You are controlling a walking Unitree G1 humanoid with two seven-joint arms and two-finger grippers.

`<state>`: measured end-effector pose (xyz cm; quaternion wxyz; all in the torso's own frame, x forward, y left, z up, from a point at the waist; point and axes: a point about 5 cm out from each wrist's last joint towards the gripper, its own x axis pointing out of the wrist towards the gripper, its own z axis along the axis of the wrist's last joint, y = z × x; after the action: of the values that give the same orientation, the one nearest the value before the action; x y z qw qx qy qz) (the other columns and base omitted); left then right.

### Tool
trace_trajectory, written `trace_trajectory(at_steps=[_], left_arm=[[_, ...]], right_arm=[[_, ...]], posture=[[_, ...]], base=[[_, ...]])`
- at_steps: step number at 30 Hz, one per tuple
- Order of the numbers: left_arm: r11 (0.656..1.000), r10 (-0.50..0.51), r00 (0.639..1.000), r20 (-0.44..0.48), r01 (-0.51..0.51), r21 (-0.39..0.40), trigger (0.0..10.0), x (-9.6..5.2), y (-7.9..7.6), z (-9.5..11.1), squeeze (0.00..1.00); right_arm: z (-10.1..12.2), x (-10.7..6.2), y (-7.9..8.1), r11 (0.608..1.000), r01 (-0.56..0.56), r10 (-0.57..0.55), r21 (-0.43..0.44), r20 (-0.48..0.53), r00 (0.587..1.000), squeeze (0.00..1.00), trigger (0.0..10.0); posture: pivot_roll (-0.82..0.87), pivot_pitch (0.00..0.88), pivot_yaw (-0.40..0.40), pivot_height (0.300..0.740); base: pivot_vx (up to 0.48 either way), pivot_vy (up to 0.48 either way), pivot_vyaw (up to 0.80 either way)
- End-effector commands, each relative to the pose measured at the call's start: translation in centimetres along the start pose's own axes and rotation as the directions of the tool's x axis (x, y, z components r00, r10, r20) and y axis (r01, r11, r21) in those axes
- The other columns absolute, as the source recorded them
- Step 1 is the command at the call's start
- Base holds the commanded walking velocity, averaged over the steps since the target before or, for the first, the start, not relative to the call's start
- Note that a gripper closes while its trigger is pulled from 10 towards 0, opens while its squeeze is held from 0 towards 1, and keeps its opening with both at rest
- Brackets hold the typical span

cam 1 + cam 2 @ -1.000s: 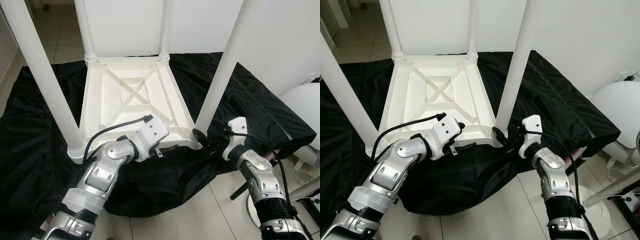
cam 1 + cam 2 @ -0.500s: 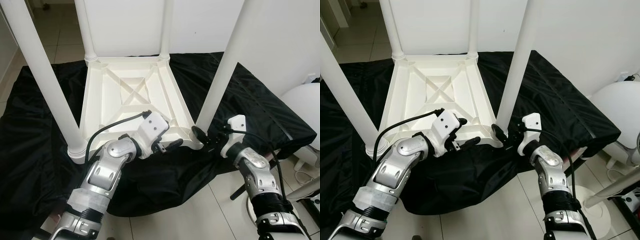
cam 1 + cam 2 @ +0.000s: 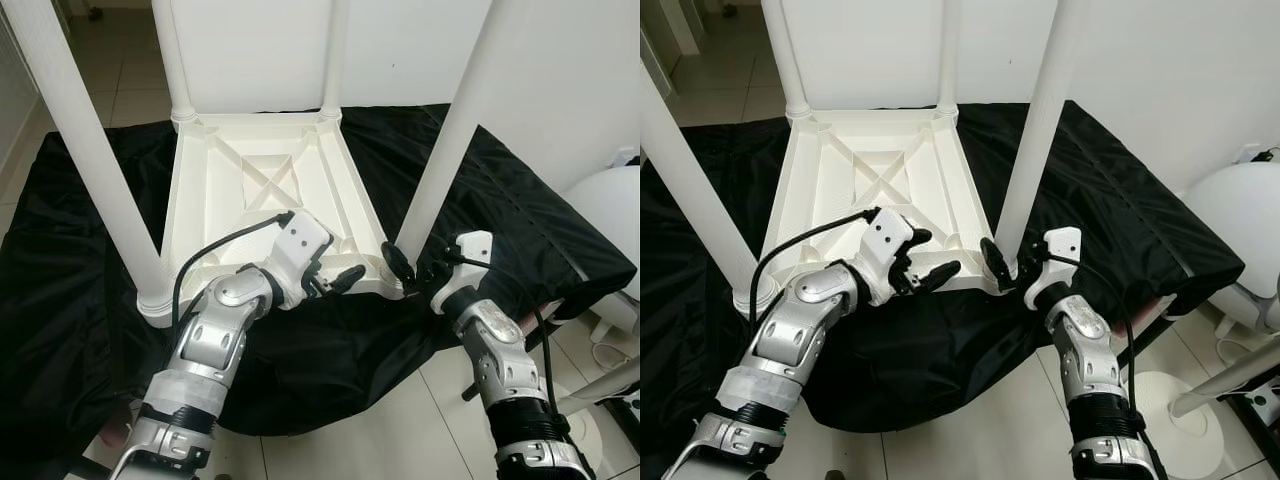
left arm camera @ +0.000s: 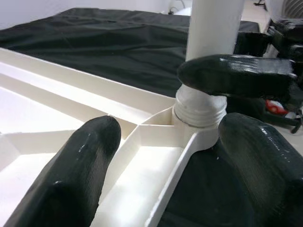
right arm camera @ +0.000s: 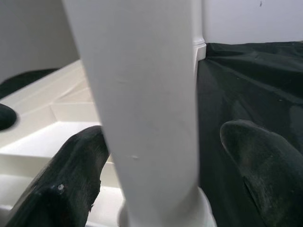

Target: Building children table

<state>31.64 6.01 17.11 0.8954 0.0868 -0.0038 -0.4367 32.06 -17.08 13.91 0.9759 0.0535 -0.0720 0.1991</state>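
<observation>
A white children's table (image 3: 270, 190) lies upside down on a black cloth, its legs standing up. My left gripper (image 3: 338, 270) is open at the tabletop's near rim, one finger (image 4: 80, 175) inside the rim and the other (image 4: 265, 165) outside, close to the near right corner. The near right leg (image 3: 450, 140) sits in its threaded socket (image 4: 201, 106). My right gripper (image 3: 1008, 262) is open around that leg's base (image 5: 147, 94): one finger (image 5: 66, 184) lies against it, the other (image 5: 265, 161) stands clear.
The black cloth (image 3: 500, 200) covers a raised work table under the children's table, with pale tiles (image 3: 400, 420) at its near edge. A white rounded object (image 3: 610, 210) and a stand (image 3: 1230, 375) are at the right. The near left leg (image 3: 90, 150) rises close to my left arm.
My left gripper has risen a little and stayed open. My right gripper has stayed open around the leg's base.
</observation>
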Motion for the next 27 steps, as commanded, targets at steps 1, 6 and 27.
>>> trace_trajectory(at_steps=[1,6,27], left_arm=[[0.955,0.295,0.955,-0.016,-0.295,-0.022,10.0,0.0,1.7,0.1,0.0],[0.937,0.347,0.938,-0.022,-0.347,-0.028,10.0,0.1,2.3,0.0,0.0],[0.79,0.581,0.81,-0.084,-0.585,-0.183,10.0,-0.3,4.5,-1.0,0.0]], right_arm=[[-0.3,-0.2,0.1,1.0,0.013,-0.013,0.007,0.002,1.0,0.0,10.0],[-0.8,0.1,0.9,1.0,0.011,-0.011,-0.004,0.01,1.0,0.0,10.0],[-0.9,0.1,1.0,0.996,0.086,-0.086,-0.024,0.004,0.996,0.0,10.0]], posture=[[-0.06,0.013,0.004,0.74],[-0.06,0.011,-0.001,0.74],[-0.06,0.014,-0.012,0.74]], base=[[0.0,0.0,0.0],[0.0,0.0,0.0],[0.0,0.0,0.0]])
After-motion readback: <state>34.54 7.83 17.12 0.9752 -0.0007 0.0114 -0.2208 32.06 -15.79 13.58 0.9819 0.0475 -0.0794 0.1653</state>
